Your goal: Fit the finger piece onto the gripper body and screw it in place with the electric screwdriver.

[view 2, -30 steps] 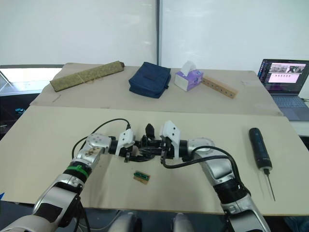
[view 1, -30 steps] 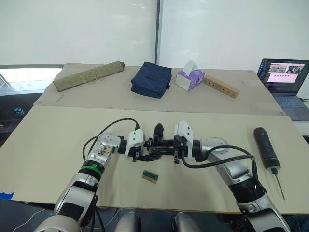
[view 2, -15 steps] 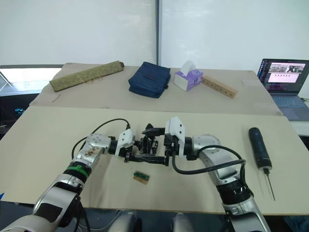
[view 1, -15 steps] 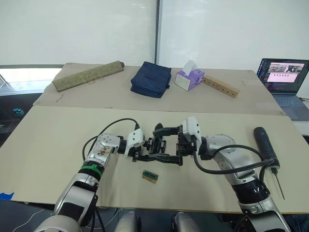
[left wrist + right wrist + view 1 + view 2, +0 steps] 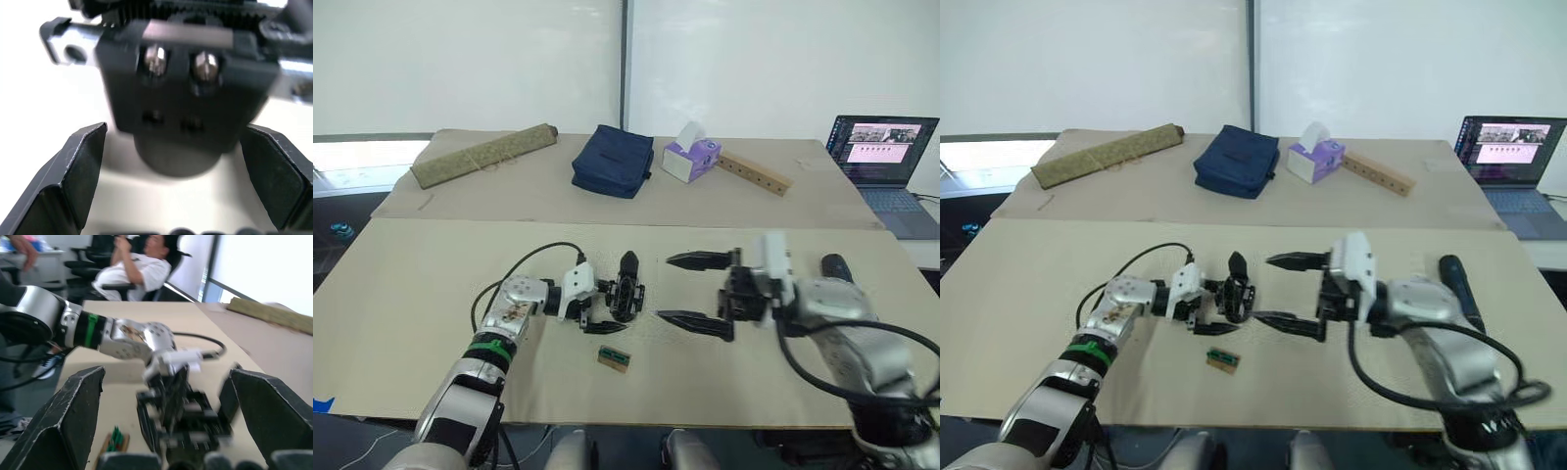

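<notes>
— What are your pincers doing?

— My right gripper (image 5: pixel 695 290) hangs over the table (image 5: pixel 411 284) with its two fingers spread wide and nothing between them. My left gripper (image 5: pixel 607 302) has its fingers set apart on either side of the gripper body (image 5: pixel 626 294); whether they press it I cannot tell. The finger piece (image 5: pixel 627 263) stands up from the top of that block.

— How far apart are the two?

— The right gripper is just beside the body, with a gap of bare table between. Its wrist camera looks along the fingers at the body and my left arm.

— And the rest?

— The electric screwdriver (image 5: pixel 1456 286) lies behind my right forearm. A tiny tan block with a green top (image 5: pixel 614 358) lies just nearer me than the body. A person (image 5: pixel 129 271) sits in a chair beyond the table.
</notes>
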